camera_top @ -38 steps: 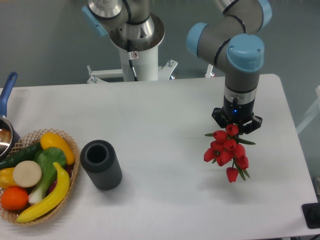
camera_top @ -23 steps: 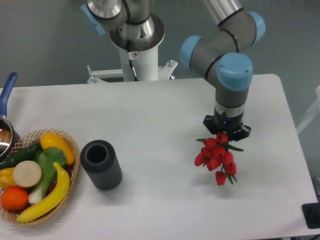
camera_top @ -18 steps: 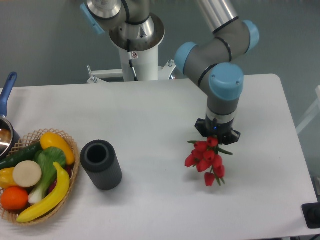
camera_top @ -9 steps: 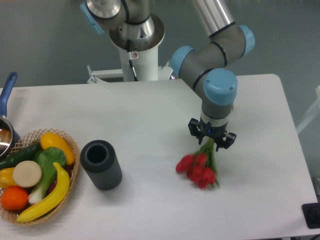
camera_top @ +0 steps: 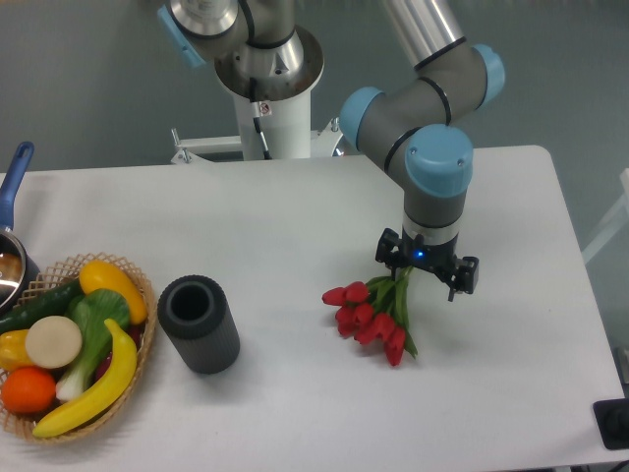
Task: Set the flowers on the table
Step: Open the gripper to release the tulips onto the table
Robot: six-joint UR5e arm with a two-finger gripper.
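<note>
The flowers [camera_top: 370, 314], a small bunch of red tulip buds with green stems, lie flat on the white table [camera_top: 295, 216] right of centre, buds pointing left and toward the front. My gripper [camera_top: 428, 269] hangs just above their stem end. Its fingers [camera_top: 388, 250] are spread apart, with the green stems below and between them. I cannot tell whether the fingers still touch the stems.
A dark cylinder [camera_top: 200, 324] stands upright left of centre. A woven basket [camera_top: 143, 291] with toy fruit and vegetables sits at the left front edge. A pot with a blue handle [camera_top: 14, 182] is at the far left. The robot base [camera_top: 265, 88] stands behind the table.
The gripper came down and left with the hanging flowers. The bunch tipped over and now lies on the table, and the fingers have spread apart.
</note>
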